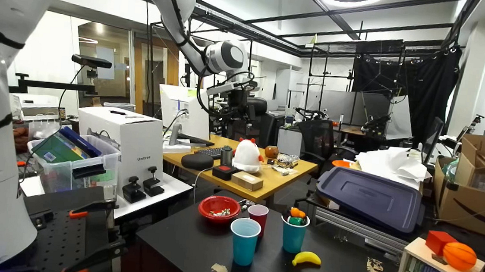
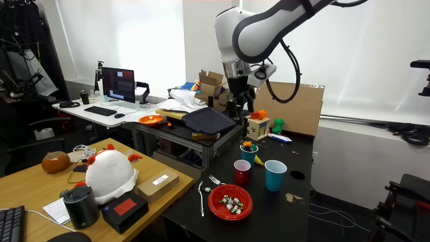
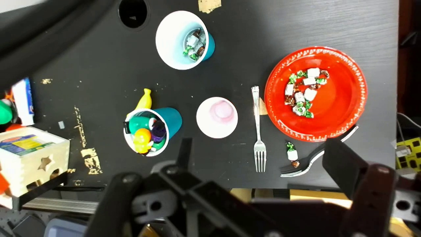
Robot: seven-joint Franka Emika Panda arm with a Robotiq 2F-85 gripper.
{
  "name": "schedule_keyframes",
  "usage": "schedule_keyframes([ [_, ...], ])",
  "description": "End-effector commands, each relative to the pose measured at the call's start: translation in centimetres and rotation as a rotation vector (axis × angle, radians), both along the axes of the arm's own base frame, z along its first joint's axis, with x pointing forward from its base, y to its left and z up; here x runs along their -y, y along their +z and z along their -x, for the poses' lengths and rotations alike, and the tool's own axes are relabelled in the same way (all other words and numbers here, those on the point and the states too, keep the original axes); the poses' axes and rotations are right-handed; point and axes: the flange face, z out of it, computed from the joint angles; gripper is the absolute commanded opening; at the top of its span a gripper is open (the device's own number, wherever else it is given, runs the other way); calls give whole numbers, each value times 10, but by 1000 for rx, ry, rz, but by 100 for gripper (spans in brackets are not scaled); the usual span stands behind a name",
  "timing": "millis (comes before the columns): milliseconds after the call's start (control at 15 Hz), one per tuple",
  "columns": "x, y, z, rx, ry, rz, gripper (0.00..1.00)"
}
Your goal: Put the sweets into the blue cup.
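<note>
Several sweets [image 3: 309,80] in white, green and brown wrappers lie in the red bowl [image 3: 345,102]. A single sweet [image 3: 292,154] rests on the black table beside the bowl. One blue cup [image 3: 210,47] stands upright and has several sweets at its bottom; it also shows in both exterior views, as the blue cup [image 1: 244,245] and the blue cup [image 2: 274,179]. A similar blue cup [image 3: 172,121] holds small toys. My gripper [image 3: 262,151] is open and empty, its fingers wide apart. It hangs high above the table, as the gripper [image 2: 241,108] shows in an exterior view.
Between the cups and bowl stands a red cup [image 3: 217,118] with white inside. Two forks lie near the bowl, a flat fork [image 3: 258,131] and a tilted fork [image 3: 310,164]. A yellow banana [image 1: 307,258] touches or adjoins the toy cup. A wooden box [image 2: 258,128] stands farther back.
</note>
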Motion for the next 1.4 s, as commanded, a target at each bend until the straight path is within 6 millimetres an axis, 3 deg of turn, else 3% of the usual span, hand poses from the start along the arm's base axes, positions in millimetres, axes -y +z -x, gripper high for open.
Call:
schedule_keyframes([
  [0, 19, 52, 10, -52, 22, -24, 100],
  [333, 38, 101, 25, -92, 7, -41, 100],
  [667, 47, 131, 34, -65, -28, -87, 100],
  [933, 48, 144, 34, -38, -39, -118, 100],
  [1333, 46, 138, 26, -33, -46, -96, 100],
])
